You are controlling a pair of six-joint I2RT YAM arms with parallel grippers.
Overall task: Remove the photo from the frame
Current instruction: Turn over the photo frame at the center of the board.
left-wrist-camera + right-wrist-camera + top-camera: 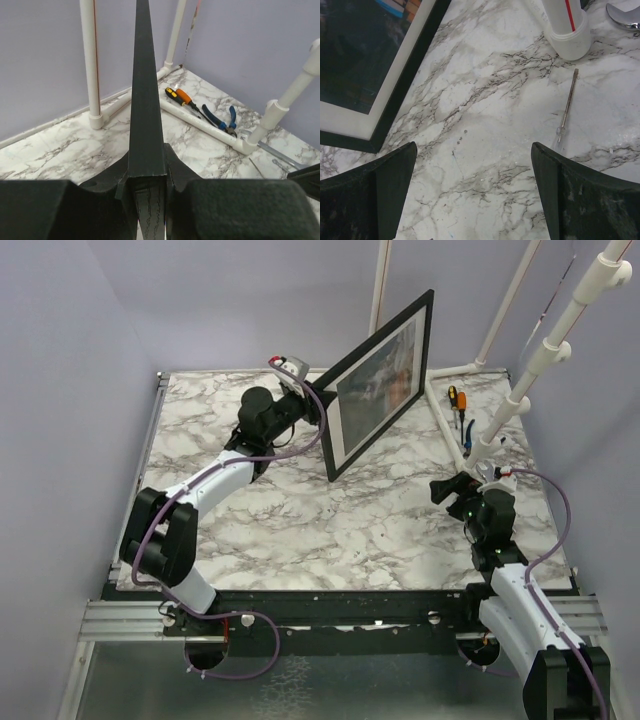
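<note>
The frame (330, 445), black-edged with a white mat, stands upright on one edge near the back middle of the marble table (300, 530). Its front faces the right arm. The photo (378, 383) shows dimly behind the glass. My left gripper (318, 405) is shut on the frame's left border; in the left wrist view that border (146, 100) runs edge-on between the fingers (197, 195). My right gripper (447, 492) hovers open over bare marble at the right. In the right wrist view the frame's lower corner (402, 75) and the photo (365, 45) lie to the upper left of the open gripper (475, 165).
White PVC pipes (520, 400) rise at the back right, with one foot (565, 25) close ahead of the right gripper. Two screwdrivers (182, 97) and blue-handled pliers (220, 117) lie beside a pipe on the table. A thin metal rod (567, 107) lies near the right fingers.
</note>
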